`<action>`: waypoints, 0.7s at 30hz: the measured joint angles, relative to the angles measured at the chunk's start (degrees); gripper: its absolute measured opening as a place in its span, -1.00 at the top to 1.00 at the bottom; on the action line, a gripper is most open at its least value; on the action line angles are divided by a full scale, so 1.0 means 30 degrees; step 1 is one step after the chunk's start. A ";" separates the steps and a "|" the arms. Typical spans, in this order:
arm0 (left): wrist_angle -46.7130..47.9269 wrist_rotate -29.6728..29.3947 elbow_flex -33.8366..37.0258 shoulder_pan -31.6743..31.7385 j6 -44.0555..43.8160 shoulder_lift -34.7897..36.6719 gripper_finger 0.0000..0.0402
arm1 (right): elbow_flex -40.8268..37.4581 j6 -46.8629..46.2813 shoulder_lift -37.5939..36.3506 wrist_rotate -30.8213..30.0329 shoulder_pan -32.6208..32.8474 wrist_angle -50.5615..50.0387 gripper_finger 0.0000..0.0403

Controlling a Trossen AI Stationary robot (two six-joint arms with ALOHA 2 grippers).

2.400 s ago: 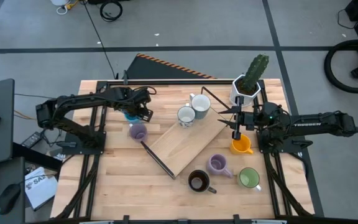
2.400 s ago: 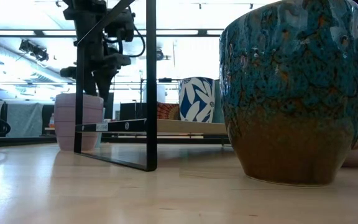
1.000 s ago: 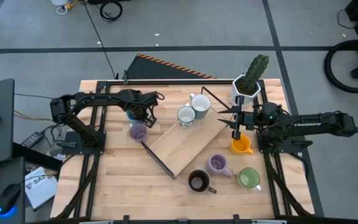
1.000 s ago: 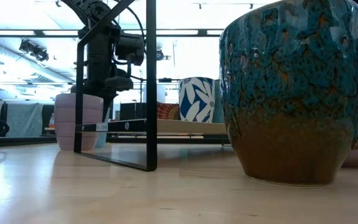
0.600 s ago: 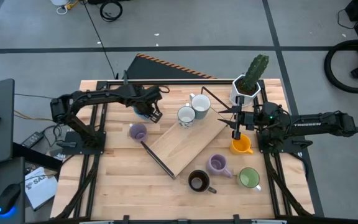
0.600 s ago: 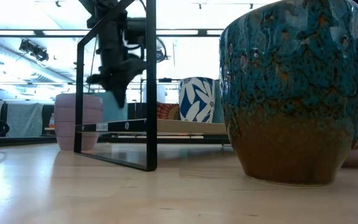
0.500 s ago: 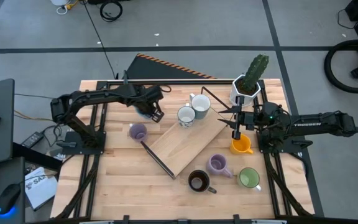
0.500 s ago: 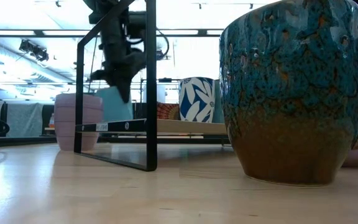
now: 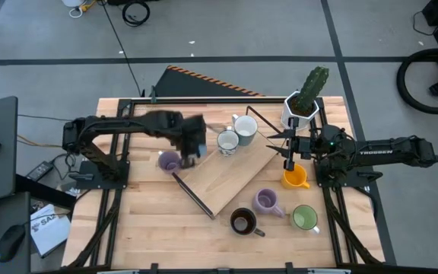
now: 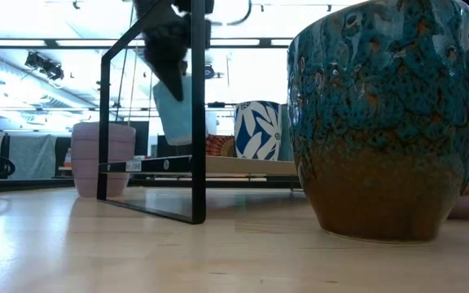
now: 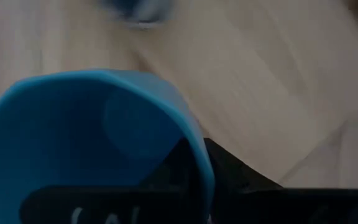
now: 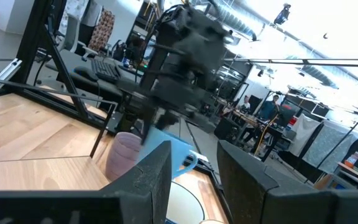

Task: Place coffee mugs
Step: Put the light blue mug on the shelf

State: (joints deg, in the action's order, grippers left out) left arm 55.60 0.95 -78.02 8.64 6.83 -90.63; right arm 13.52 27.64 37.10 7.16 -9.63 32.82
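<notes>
- Left gripper (image 9: 191,144) has swung toward the table's middle since the frame half a second earlier; it now sits just beside the lavender mug (image 9: 169,161) at the wooden board's (image 9: 226,176) left end, motion-blurred in the high view.
- The blue mug (image 10: 174,108) has risen with it: in the low view it hangs tilted in the air, higher than before, next to the black metal frame (image 10: 196,114).
- Left gripper is closed on the blue mug; the left wrist view shows a dark finger inside the rim (image 11: 185,180) and the mug's open mouth filling the view.
- Blue mug: plain light blue, smooth walls, handle visible in the right wrist view (image 12: 169,152).
- Right gripper (image 9: 289,154) has not moved; it hovers over the orange mug (image 9: 296,178) near the cactus pot (image 9: 299,109), fingers (image 12: 148,177) parted, holding nothing.
- Unchanged on the table: two white mugs (image 9: 236,134) at the board's top, second lavender mug (image 9: 265,201), green mug (image 9: 305,218), dark brown mug (image 9: 242,221).
- The dark brown mug fills the low view's foreground, with speckled teal glaze over brown (image 10: 385,122).
</notes>
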 joint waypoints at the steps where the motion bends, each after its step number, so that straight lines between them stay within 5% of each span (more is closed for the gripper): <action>1: 0.0083 -0.0458 0.0000 -0.0458 0.1417 0.0000 0.84 | 0.0000 0.0000 0.0001 0.0000 -0.0004 0.0000 0.33; 7: 0.0014 -0.3740 0.0000 -0.2373 0.5566 -0.0007 0.84 | 0.0000 0.0000 0.0000 0.0000 0.0000 0.0000 0.33; 12: -0.0009 -0.4240 -0.0007 -0.3276 0.5726 -0.0007 0.84 | 0.0000 0.0000 0.0000 0.0000 -0.0003 0.0000 0.33; 21: -0.1882 -0.1221 -0.0061 -0.2512 -0.6021 -0.0171 0.84 | 0.0007 -0.0004 0.0000 0.0007 -0.0003 0.0259 0.33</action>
State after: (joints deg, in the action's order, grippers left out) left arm 49.95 -2.71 -78.20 1.10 -11.23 -91.14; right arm 13.54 27.63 37.10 7.18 -9.64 33.60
